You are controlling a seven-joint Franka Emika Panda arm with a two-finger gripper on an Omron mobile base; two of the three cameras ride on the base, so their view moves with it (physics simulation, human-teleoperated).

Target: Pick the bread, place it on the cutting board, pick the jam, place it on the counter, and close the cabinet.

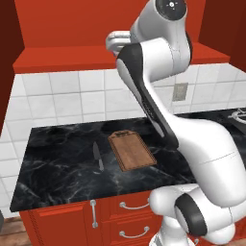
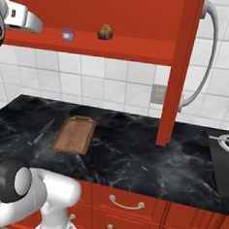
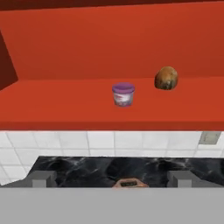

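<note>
We note the small round golden-brown bread (image 3: 166, 78) sitting on the bottom shelf of the open red wall cabinet (image 3: 109, 43), toward the back of the shelf. Near it on the same shelf, closer to the front edge, stands the squat purple jam jar (image 3: 123, 94); the two are apart, not touching. In the right base view we see the same pair, bread (image 2: 105, 32) and jam (image 2: 67, 34), above the white tiled wall (image 2: 109, 84).

Below, on the long black marble worktop (image 1: 57, 168), we find the rectangular brown wooden cutting board (image 1: 131, 149) lying flat near the middle, its handle tab toward the back edge. A grey knife (image 1: 97, 156) lies just beside the board, apart from it, roughly parallel to the board's long side. Red drawers with silver handles (image 1: 134, 206) run under the worktop's front edge.

The tool (image 3: 112, 178) is raised to shelf level and faces the cabinet, well short of both items. Its two finger tips stand wide apart with nothing between them.
</note>
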